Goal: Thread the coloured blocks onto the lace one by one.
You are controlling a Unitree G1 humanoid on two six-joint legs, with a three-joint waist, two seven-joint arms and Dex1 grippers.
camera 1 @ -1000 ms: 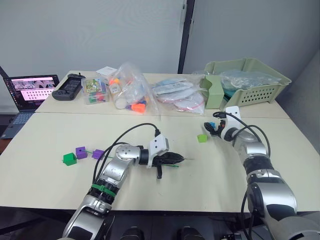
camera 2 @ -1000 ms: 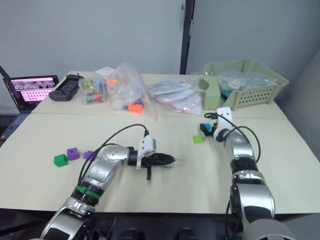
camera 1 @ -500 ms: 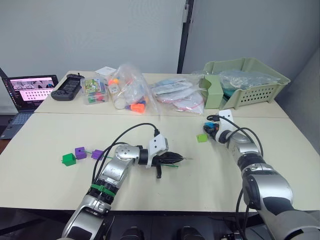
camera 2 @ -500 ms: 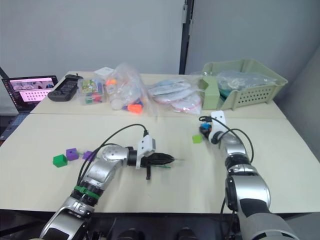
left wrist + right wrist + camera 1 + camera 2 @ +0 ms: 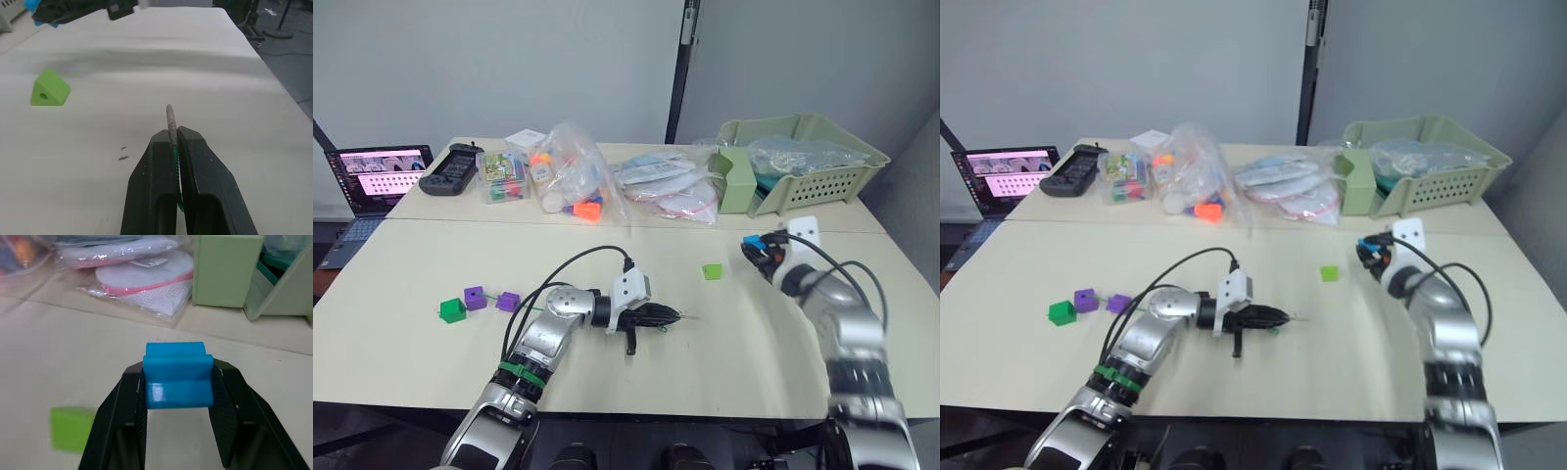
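From the head camera I see my left gripper (image 5: 668, 316) low over the cream tabletop (image 5: 411, 255), near the front middle, with its two black fingers pinched together on the thin green lace (image 5: 175, 161). My left wrist camera makes that clearer: the pale stiff pointed tip (image 5: 169, 118) sticks out just past the fingertips, and the green cord runs back between them. From the head I can also follow the cord to my left, where the small dark green plastic cube (image 5: 451, 309) and the two small purple plastic cubes (image 5: 475, 298) (image 5: 507, 301) sit close together in a row near the table's left edge.

My right gripper (image 5: 756, 251) is raised above the table on the right side, closed on the small blue plastic block (image 5: 178, 374). The right wrist camera shows the block squeezed between the two fingers, sides touching both pads. The small lime green plastic triangular block lies on the table between the two grippers, nearer the right one and well apart from the lace tip. In the left wrist camera I can make out a round hole in its facing side, which the head views are too coarse to show.
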